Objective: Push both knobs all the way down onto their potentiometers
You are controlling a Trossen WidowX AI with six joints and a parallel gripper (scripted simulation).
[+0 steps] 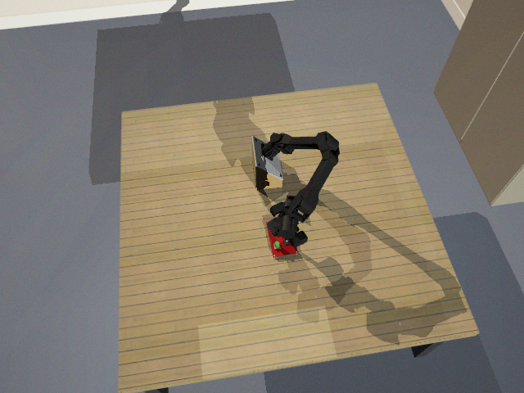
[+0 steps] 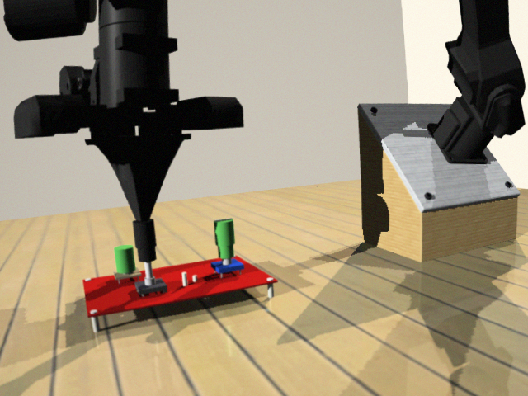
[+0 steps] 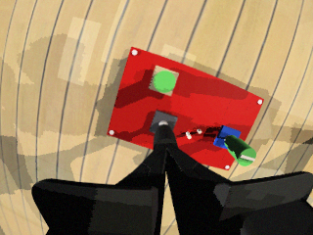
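Item: a rectangular red circuit board (image 1: pixel 286 250) (image 2: pixel 117 300) (image 3: pixel 242 115) on short pale legs, lower left in the exterior view and below centre in the top view. Probably stiff and light; liable to tip or slide under an off-centre push.

Item: a tall black cylindrical knob (image 2: pixel 143 240) (image 3: pixel 164 137), high on the pale shaft of a dark grey square potentiometer (image 2: pixel 151 287) (image 3: pixel 157 119), bare shaft below it. Probably a snug fit, wanting firm, straight pressure on its top.

Item: a slotted green cylindrical knob (image 2: pixel 224 239) (image 3: pixel 245 154), right of the black one, raised above a blue square potentiometer (image 2: pixel 233 266) (image 3: pixel 228 134). Likewise best pressed squarely on top, or gripped upright round its sides; its smooth wall might have slipped.

Item: a plain green cylinder (image 1: pixel 277 244) (image 2: pixel 124 260) (image 3: pixel 164 81), low on a beige potentiometer; apparently needed no handling.

Item: one black parallel-jaw gripper (image 1: pixel 291 236) (image 2: pixel 143 216) (image 3: pixel 164 149), closed, nothing between its fingers, tips at the black knob's top.

Caution: potentiometer joints looked fragile; sideways force risked breaking them loose.
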